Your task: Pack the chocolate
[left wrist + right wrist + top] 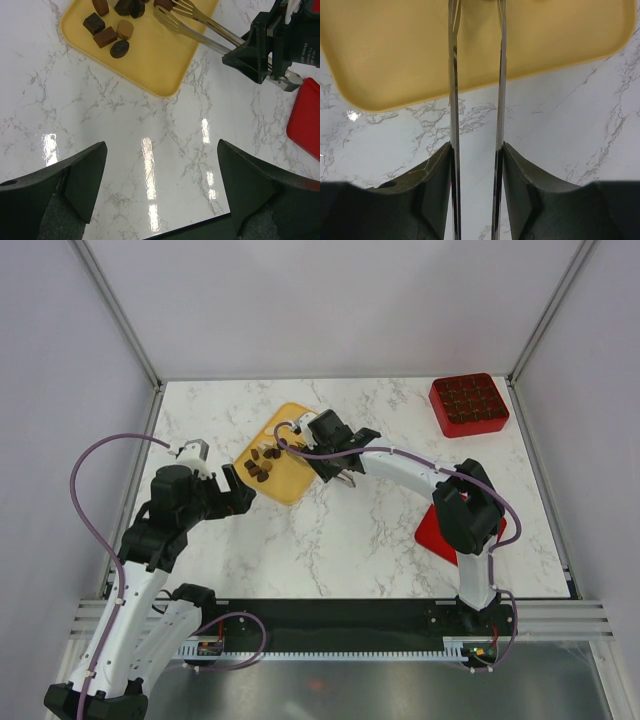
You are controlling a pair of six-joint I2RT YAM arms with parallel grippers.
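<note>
Several small brown chocolate pieces [262,464] [112,35] lie on the far left part of a yellow tray [292,478] [160,55] [395,50]. My right gripper [320,432] [476,165] [260,45] is shut on a pair of metal tongs [200,30] [454,75], one blade against each finger. The slotted tong tips reach over the tray next to the chocolate. Whether they hold a piece I cannot tell. My left gripper [238,496] [162,185] stands open over bare marble just short of the tray's near corner, nothing between its fingers.
A red gridded box [468,403] with dark pieces in its cells stands at the back right. A flat red lid [436,532] [305,120] lies under the right arm's elbow. White walls close in the marble table [350,540].
</note>
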